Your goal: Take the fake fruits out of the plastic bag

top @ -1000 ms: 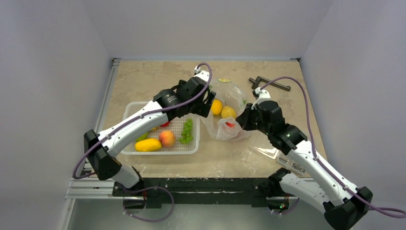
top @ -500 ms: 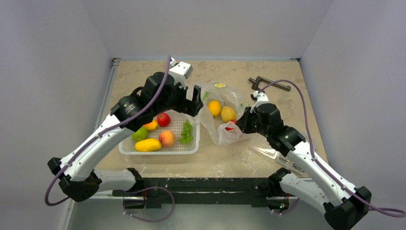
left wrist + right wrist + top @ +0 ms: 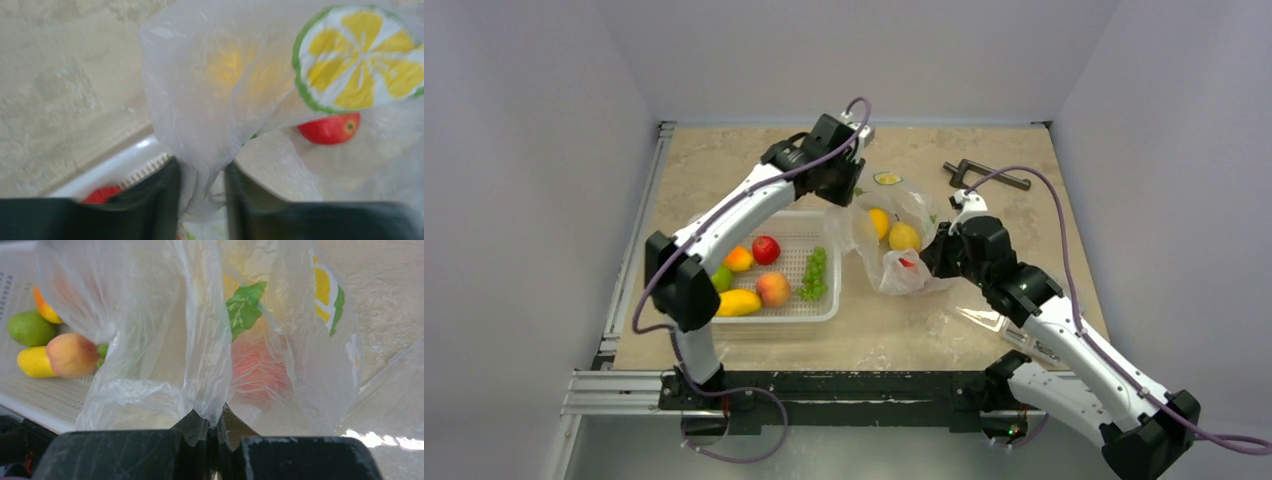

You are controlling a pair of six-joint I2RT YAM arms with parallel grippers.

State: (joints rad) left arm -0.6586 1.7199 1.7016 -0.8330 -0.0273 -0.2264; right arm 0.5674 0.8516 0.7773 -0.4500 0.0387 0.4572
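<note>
The plastic bag [image 3: 886, 262], clear film with lemon-slice prints, lies right of the basket. Inside it I see two yellowish fake fruits [image 3: 904, 236] and a red one [image 3: 907, 262]. The red one also shows through the film in the left wrist view [image 3: 330, 129] and as a blur in the right wrist view [image 3: 257, 372]. My left gripper [image 3: 845, 192] is at the bag's upper left edge, its jaws closed onto a bunched fold of film [image 3: 202, 175]. My right gripper [image 3: 931, 254] is shut on the bag's right edge [image 3: 212, 412].
The white mesh basket [image 3: 824, 310] on the left holds a mango [image 3: 739, 302], a peach [image 3: 773, 289], green grapes [image 3: 814, 272], a red apple [image 3: 766, 249] and other fruit. A black tool [image 3: 984, 172] lies at the back right. A clear box [image 3: 999, 322] sits by the right arm.
The left arm swung from above the basket to the bag's upper left edge, and its jaws went from wide open to closed on the film. The right gripper kept its hold.
</note>
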